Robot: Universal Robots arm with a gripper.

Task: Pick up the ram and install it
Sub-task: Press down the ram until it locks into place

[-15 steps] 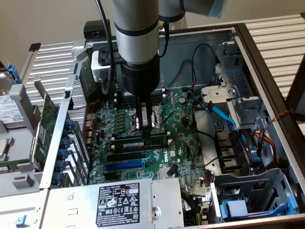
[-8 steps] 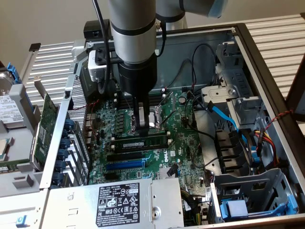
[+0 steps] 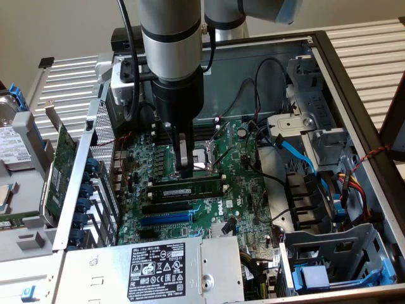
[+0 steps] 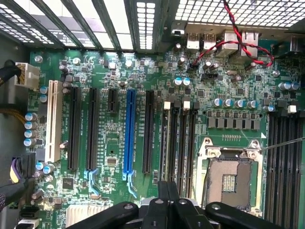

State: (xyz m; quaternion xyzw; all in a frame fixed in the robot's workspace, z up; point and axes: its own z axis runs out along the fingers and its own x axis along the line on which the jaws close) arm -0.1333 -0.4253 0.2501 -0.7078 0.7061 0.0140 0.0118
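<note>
Open computer case (image 3: 354, 82), exterior view; gripper (image 3: 185, 170) lowered over the motherboard (image 3: 247, 190), jaws closed and empty just above the ram (image 3: 185, 189); the ram lies directly beneath the fingertips, at 6 o'clock of the CPU socket (image 3: 205, 158), long axis running 9 to 3 o'clock, parallel with the black expansion slots (image 3: 166, 207).

The motherboard (image 3: 209, 196) is laid flat inside the open computer case (image 3: 354, 82). The ram (image 3: 185, 189) is stood in a slot directly beneath the gripper (image 3: 185, 170). The power supply (image 3: 158, 269) is placed in front, and drive cages (image 3: 335, 259) are set at the exterior view's right.
</note>
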